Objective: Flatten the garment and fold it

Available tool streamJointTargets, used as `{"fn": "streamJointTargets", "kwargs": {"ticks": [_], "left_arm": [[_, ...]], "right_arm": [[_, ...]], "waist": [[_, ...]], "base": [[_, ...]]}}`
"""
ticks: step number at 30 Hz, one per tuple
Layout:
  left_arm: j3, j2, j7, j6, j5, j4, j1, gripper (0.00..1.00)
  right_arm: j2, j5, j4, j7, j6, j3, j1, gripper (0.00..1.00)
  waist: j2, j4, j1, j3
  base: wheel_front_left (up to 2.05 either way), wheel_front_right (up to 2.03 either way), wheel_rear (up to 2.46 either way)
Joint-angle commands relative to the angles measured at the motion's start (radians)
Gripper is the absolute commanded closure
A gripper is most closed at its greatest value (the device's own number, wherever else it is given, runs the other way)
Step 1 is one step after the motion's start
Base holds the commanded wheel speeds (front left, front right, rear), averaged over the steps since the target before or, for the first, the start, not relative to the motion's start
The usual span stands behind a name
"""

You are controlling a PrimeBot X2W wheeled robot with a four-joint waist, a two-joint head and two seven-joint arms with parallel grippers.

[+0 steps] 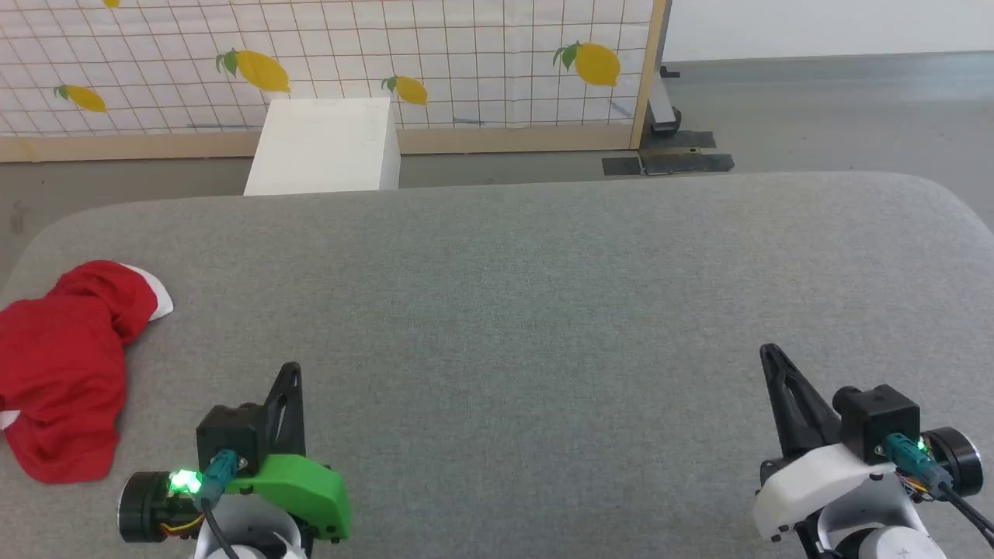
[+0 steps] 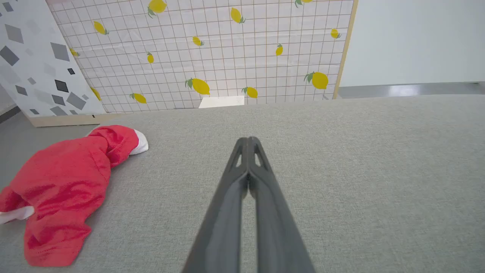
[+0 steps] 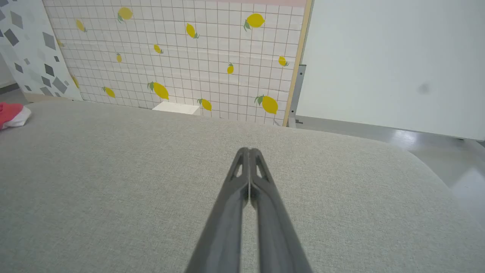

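The red garment (image 1: 62, 365) lies crumpled at the far left edge of the grey padded table (image 1: 543, 295), with white trim showing at its top. In the left wrist view the garment (image 2: 64, 189) sits left of my fingers, apart from them. My left gripper (image 1: 290, 373) is shut and empty, raised above the table at the near left, to the right of the garment. My right gripper (image 1: 770, 353) is shut and empty at the near right, far from the cloth. The left gripper (image 2: 247, 139) and right gripper (image 3: 248, 150) show their tips pressed together. A corner of the garment (image 3: 11, 113) peeks in at the left.
A white box (image 1: 326, 147) stands on the floor behind the table's far edge. A lemon-print tiled panel (image 1: 388, 54) backs the scene. The table's rounded right corner (image 1: 955, 202) drops to grey floor.
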Motion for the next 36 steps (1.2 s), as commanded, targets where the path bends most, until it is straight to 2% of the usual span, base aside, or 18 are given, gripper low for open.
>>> {"fn": "streamJointTargets", "kwargs": {"ticks": [1,19,20,36], "left_arm": [[0.003,-0.005,0.001,-0.001,0.01,0.003,-0.017,1.0],[0.003,-0.005,0.001,-0.001,0.01,0.003,-0.017,1.0],[0.0,0.0,0.0,0.0,0.0,0.0,0.0,0.0],[-0.011,0.0,-0.024,0.001,-0.026,0.02,0.001,0.0]], "right_arm": [[0.002,-0.001,0.002,0.0,-0.002,0.001,-0.017,1.0],[0.002,-0.001,0.002,0.0,-0.002,0.001,-0.017,1.0],[0.0,0.0,0.0,0.0,0.0,0.0,0.0,0.0],[0.0,0.035,0.024,-0.024,0.0,-0.002,0.01,0.0]], "waist": [[-0.0001,0.0,0.0,0.0],[-0.0001,0.0,0.0,0.0],[-0.0001,0.0,0.0,0.0],[-0.0001,0.004,0.0,0.0]], "base": [[0.0,0.0,0.0],[0.0,0.0,0.0],[0.0,0.0,0.0],[0.0,0.0,0.0]]}}
